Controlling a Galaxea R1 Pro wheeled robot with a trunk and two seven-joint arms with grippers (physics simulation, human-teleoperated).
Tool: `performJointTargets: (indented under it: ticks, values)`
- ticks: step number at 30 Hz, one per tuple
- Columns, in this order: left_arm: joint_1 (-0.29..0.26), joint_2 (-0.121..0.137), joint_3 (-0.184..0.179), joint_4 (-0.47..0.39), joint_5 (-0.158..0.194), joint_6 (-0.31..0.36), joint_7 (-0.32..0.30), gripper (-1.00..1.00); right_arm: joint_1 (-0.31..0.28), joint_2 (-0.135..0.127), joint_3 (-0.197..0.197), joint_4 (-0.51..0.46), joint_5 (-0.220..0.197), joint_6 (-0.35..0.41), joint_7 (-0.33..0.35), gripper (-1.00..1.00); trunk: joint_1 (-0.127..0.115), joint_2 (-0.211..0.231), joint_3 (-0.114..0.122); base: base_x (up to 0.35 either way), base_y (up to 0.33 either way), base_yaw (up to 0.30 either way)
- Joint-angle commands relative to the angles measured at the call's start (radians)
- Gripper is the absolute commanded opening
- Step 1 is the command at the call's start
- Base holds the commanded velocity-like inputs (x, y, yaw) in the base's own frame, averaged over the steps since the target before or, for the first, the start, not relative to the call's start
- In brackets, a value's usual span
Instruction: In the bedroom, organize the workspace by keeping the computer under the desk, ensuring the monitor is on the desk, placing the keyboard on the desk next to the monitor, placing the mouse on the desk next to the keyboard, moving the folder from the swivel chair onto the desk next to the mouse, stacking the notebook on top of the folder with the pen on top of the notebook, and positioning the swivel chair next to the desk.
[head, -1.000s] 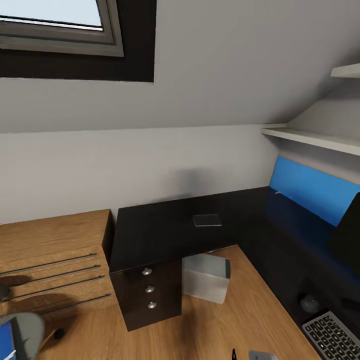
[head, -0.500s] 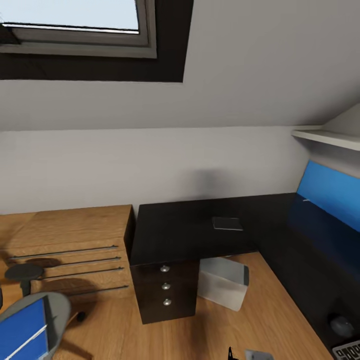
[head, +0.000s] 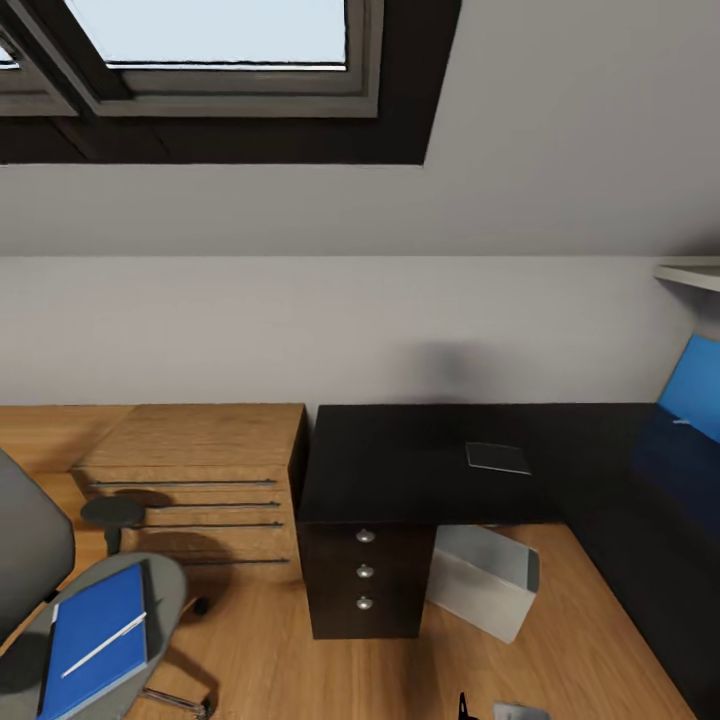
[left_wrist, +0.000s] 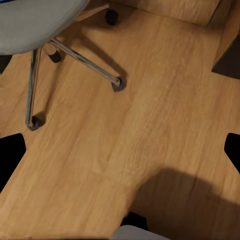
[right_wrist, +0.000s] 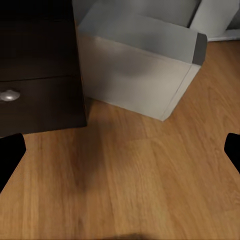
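Head view: the blue folder (head: 93, 638) with the pen (head: 103, 645) on it is seen lying on the swivel chair (head: 60, 610), well apart from the black counter (head: 420, 465), the computer (head: 480, 580) tucked beneath; fingers' state can't be told.

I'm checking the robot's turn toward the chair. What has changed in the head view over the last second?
The camera swung to the robot's left: the desk and computer slid rightward in the picture, the keyboard and mouse left it, and the swivel chair with its blue folder came in. Nothing was grasped; the furniture stayed put.
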Motion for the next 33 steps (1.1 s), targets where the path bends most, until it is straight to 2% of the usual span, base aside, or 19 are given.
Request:
performJointTargets:
  ticks: [1, 6, 9, 13, 33]
  values:
    - [-0.001, -0.001, 0.004, 0.000, -0.007, -0.003, 0.001, 1.00, -0.001, 0.000, 0.009, 0.000, -0.001, -0.001, -0.009, 1.00, 0.000, -0.001, -0.002, 0.000, 0.000, 0.278]
    - [-0.001, -0.001, 0.003, 0.001, -0.009, -0.003, 0.001, 1.00, -0.001, 0.000, 0.009, 0.000, -0.002, -0.001, -0.009, 1.00, 0.000, -0.001, -0.002, 0.000, 0.000, 0.278]
    - [-0.001, -0.001, -0.003, 0.002, -0.029, -0.003, 0.002, 1.00, -0.001, 0.000, 0.009, 0.000, -0.001, -0.001, -0.009, 1.00, 0.000, -0.001, -0.002, 0.000, 0.000, 0.278]
    - [-0.001, -0.001, -0.004, 0.002, -0.035, -0.003, 0.002, 1.00, -0.001, 0.000, 0.008, 0.000, -0.001, -0.001, -0.009, 1.00, 0.000, -0.001, -0.002, 0.000, 0.000, 0.278]
    - [-0.001, -0.001, -0.004, 0.003, -0.039, -0.003, 0.003, 1.00, -0.001, -0.002, 0.006, 0.000, -0.002, -0.001, -0.009, 1.00, 0.000, -0.001, -0.002, 0.000, 0.000, 0.278]
